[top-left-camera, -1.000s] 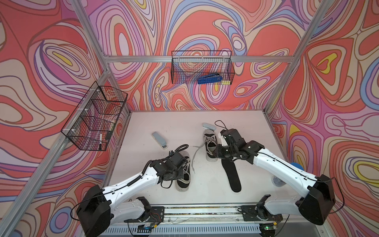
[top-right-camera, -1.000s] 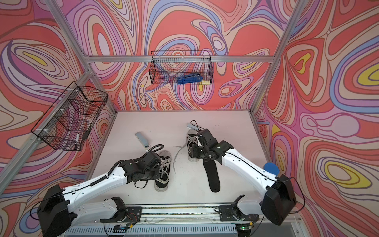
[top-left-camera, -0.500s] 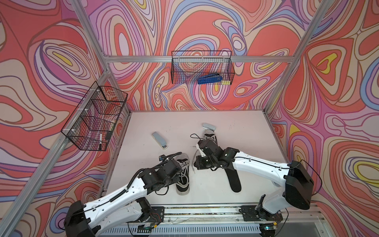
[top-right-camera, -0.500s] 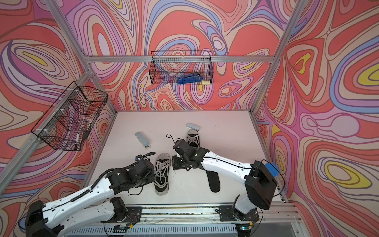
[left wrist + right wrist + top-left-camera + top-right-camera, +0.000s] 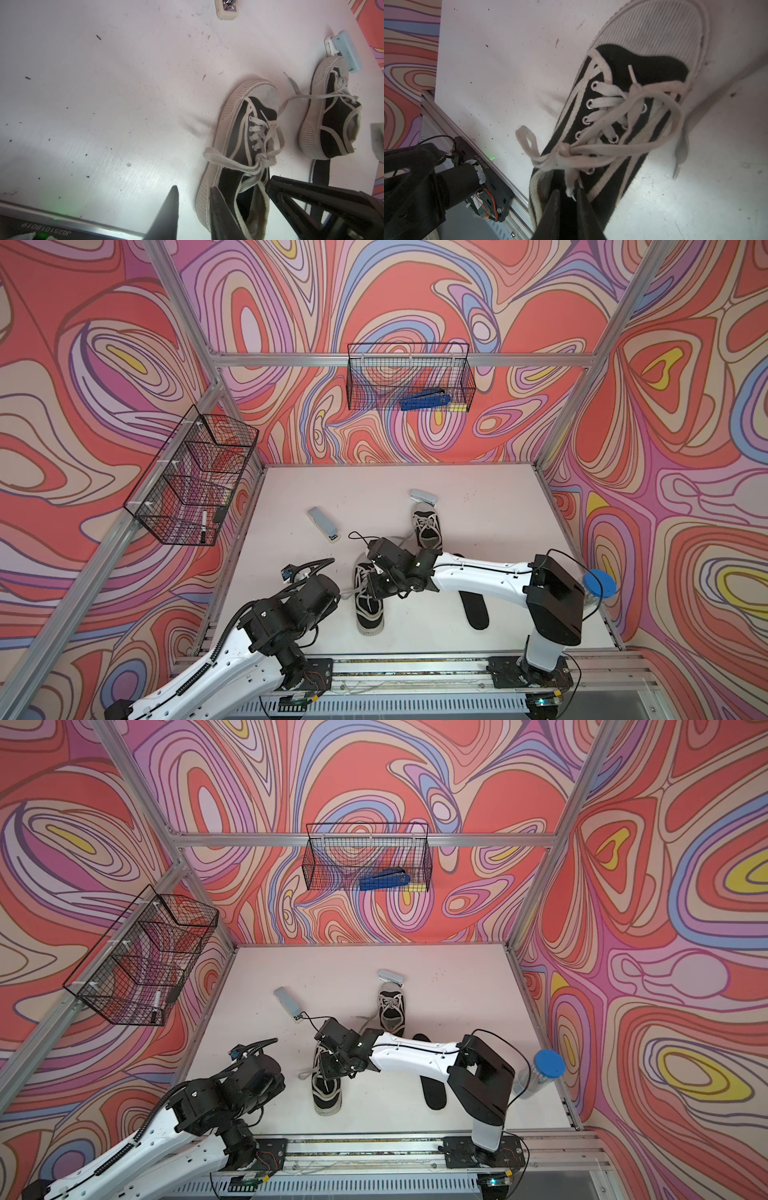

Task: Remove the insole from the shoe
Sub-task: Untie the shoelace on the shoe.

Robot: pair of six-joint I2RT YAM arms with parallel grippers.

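Observation:
Two black canvas shoes with white laces lie on the table: a near shoe and a far shoe. One black insole lies flat on the table to the right of them. The near shoe's inside is dark, so I cannot tell if an insole sits in it. My right gripper hangs over the near shoe's opening, its jaws a narrow gap apart with a lace end dangling at the tips. My left gripper is open beside the shoe's heel, one fingertip over the sole rim and the other over bare table.
A grey-white bar lies left of the shoes and a pale blue item sits at the far shoe's toe. Wire baskets hang on the back wall and left wall. A blue-lidded jar stands at the right edge. The rail borders the front.
My right gripper left the far shoe and swung left over the near shoe's opening. My left gripper opened partway and drew back toward the front left.

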